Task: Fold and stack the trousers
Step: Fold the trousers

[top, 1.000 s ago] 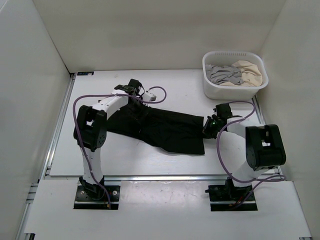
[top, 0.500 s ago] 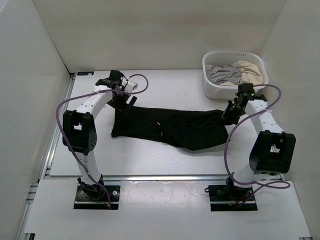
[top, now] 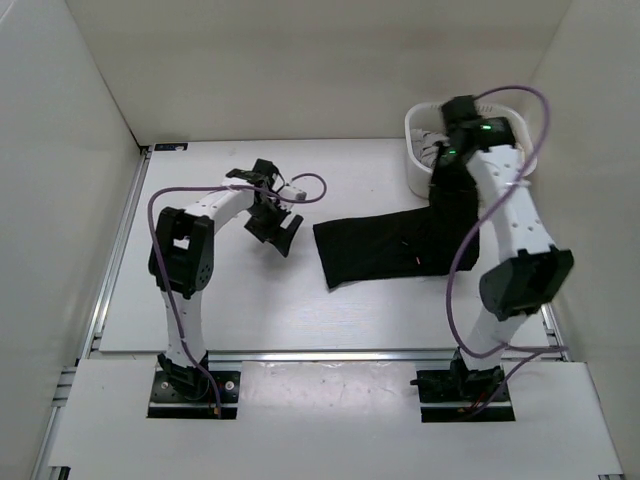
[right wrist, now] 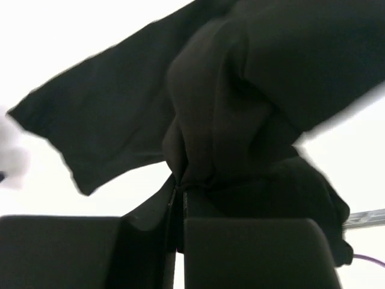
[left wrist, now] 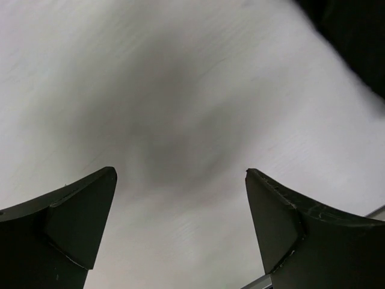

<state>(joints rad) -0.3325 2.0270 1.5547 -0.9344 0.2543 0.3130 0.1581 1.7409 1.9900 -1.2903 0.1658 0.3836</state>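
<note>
The black trousers [top: 375,250] lie on the white table, right of centre, with their right end lifted. My right gripper [top: 443,178] is raised in front of the basket and shut on a bunch of the black fabric [right wrist: 204,150], which hangs down from its fingers. My left gripper [top: 280,226] is open and empty, low over bare table to the left of the trousers. In the left wrist view both fingers [left wrist: 66,217] frame bare table, with a corner of black fabric [left wrist: 355,36] at the top right.
A white basket [top: 415,175] at the back right holds a grey garment [top: 432,148] and a beige garment [top: 510,150]; my right arm partly hides it. White walls enclose the table on three sides. A metal rail [top: 115,250] runs along the left edge.
My left gripper has opened a little further. My right gripper has pulled its end up and toward the basket, dragging the trousers right into a shorter, bunched shape.
</note>
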